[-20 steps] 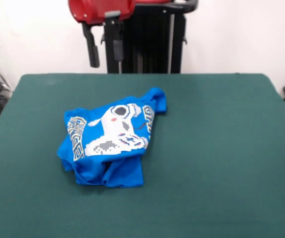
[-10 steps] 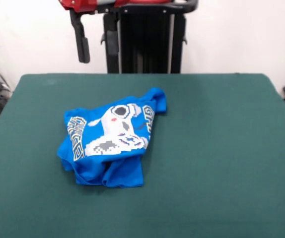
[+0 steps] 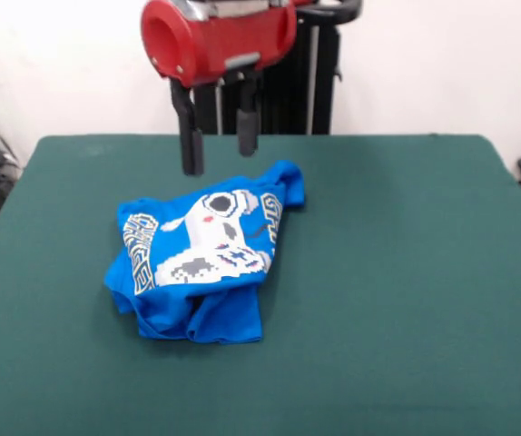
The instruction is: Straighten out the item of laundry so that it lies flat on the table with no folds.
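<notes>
Front view: the shirt [image 3: 201,263], soft blue fabric, lies bunched left of centre on the green felt counter [image 3: 406,272]. Its long axis runs lower-left to upper-right. The pincer [image 3: 220,153] hangs above its far edge, fingers apart.

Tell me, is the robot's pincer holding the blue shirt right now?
No, nothing is held. The pincer hangs open above the crumpled shirt, not touching it.

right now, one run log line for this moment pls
gripper: open, above table, no contact | bright blue printed t-shirt: crumpled, folded over itself | dark green felt table: shirt left of centre | task: not done
</notes>
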You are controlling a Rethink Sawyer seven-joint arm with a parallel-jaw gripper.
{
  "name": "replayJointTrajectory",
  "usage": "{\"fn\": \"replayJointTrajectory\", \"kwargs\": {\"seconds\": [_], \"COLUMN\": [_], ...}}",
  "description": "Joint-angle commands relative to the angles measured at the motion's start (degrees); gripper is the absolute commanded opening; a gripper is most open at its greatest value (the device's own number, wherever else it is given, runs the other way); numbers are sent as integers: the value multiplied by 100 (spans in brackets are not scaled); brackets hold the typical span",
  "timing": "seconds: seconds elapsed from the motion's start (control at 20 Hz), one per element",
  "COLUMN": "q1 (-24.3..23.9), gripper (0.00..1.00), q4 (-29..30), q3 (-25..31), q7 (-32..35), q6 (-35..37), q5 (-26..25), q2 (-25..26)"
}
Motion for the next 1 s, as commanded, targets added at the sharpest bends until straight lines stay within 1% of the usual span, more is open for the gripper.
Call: {"fn": "replayJointTrajectory", "kwargs": {"seconds": [0.05, 0.25, 0.4, 0.6, 0.75, 0.9, 0.95, 1.0], "q1": [-28, -77, -80, -41, -32, -33, -5, -3], "gripper": [100, 100, 100, 100, 100, 100, 100, 100], "q4": [-667, -801, -744, -498, -253, -204, -220, -199], "q3": [232, 202, 180, 273, 391, 351, 170, 125], "q7": [1770, 1580, 1312, 813, 396, 264, 435, 446], "q6": [-338, 174, 282, 486, 928, 1064, 866, 868], "q5": [460, 731, 842, 1076, 1316, 1351, 1164, 1129], "q2": [410, 431, 479, 484, 576, 736, 958, 1023]}}
